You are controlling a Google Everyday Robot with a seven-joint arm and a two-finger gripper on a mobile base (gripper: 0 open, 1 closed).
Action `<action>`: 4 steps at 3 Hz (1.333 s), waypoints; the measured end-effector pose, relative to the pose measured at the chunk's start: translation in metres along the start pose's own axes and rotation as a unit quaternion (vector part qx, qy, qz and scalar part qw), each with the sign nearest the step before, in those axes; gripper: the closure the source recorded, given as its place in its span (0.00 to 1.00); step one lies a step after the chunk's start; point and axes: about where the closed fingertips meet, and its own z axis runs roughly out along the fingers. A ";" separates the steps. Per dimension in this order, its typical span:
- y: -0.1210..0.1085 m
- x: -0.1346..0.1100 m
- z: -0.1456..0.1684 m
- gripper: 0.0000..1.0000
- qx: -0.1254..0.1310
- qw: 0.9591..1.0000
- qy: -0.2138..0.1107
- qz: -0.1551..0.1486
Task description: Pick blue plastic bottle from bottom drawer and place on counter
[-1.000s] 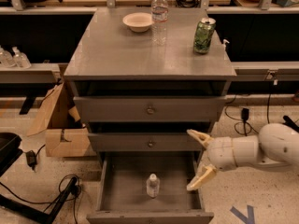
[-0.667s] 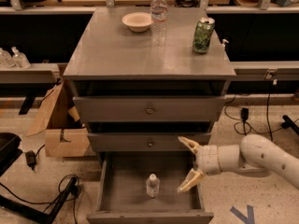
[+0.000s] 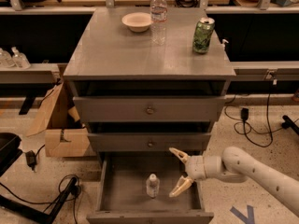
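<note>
The blue plastic bottle [image 3: 152, 185], small and clear with a white cap, stands upright on the floor of the open bottom drawer [image 3: 122, 196]. My gripper [image 3: 177, 171] hangs over the drawer's right part, just right of the bottle and apart from it. Its two yellowish fingers are spread wide and hold nothing. The white arm comes in from the lower right. The counter [image 3: 121, 50] is the grey top of the cabinet.
On the counter stand a white bowl [image 3: 137, 21], a taller clear bottle [image 3: 159, 17] and a green can [image 3: 203, 34]. Two shut drawer fronts with round knobs [image 3: 149, 110] sit above the open drawer. A cardboard box [image 3: 63, 134] and cables lie at the left.
My gripper has moved left across the drawer, from outside its right edge to close beside the bottle. Its fingers stay spread. The bottle has not moved.
</note>
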 end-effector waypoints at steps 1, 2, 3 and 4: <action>0.001 0.002 0.003 0.00 0.001 1.000 -0.003 0.004; -0.001 0.013 0.011 0.00 0.003 1.000 -0.012 0.011; -0.009 0.049 0.028 0.00 0.010 1.000 -0.022 0.014; -0.023 0.095 0.045 0.00 0.016 0.999 -0.038 0.009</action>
